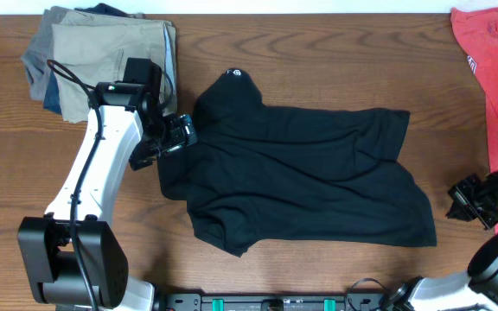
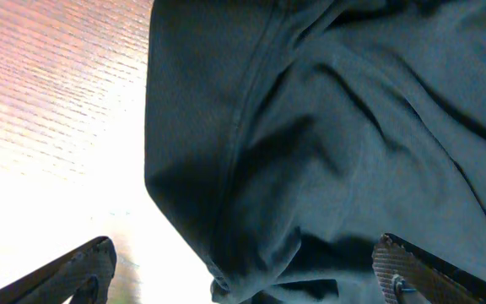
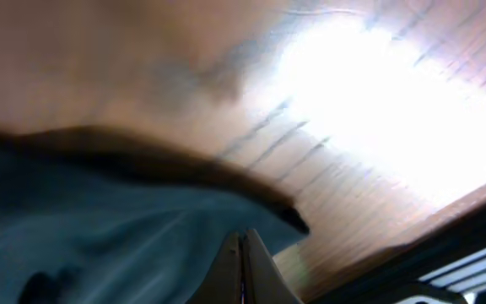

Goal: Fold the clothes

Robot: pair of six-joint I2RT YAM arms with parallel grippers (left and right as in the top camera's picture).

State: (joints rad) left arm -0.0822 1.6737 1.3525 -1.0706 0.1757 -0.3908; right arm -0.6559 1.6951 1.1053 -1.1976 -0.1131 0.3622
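The left gripper (image 1: 171, 136) stood released, jaws wide, over the left edge of the black garment (image 1: 305, 173), the hem lying between them unpinched. The garment lay spread across the desk (image 1: 318, 34), long axis running left to right. The right gripper (image 1: 472, 200) was clenched on nothing, near but clear of the right edge; the left gripper was judged nearer.

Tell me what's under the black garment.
Only wooden table shows around the black garment, and nothing pokes out at its edges. Anything beneath its middle is covered by fabric and cannot be seen.
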